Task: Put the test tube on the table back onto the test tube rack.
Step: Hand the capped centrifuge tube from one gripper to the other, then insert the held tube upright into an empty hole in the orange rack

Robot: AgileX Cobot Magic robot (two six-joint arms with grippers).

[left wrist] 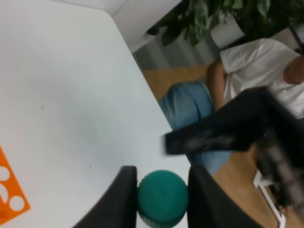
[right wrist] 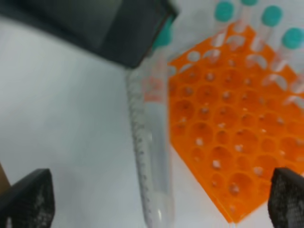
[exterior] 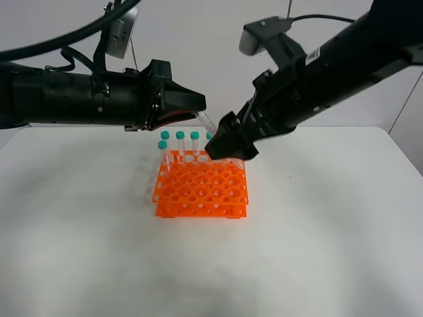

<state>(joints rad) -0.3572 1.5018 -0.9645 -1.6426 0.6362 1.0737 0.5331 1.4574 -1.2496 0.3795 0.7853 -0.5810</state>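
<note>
One white desk (exterior: pixel 317 251) is being used as the work area, with one orange test tube rack (exterior: pixel 201 191) parked mid-desk where it can be reached from both sides.

Two end effectors are in play. The left end effector (exterior: pixel 199 109) is clamped on the teal cap of the test tube (right wrist: pixel 152 156). So the tube is held up in the air, off the desk, tilted near the rack's back row. Its pointed tip is aimed down toward the right end effector (exterior: pixel 231 150). That one is spread wide, and the tube's body is framed between its fingers (right wrist: pixel 26 199) but not touched.

Pretty sure a handover has just been made. With only the cap pinched, the clear body is left free.

Tube count: one held, plus the racked tubes (right wrist: pixel 271 15) stood upright along the back row. Four caps can be seen clearly, and maybe a fifth, since that corner is partly blocked in the high view.
</note>
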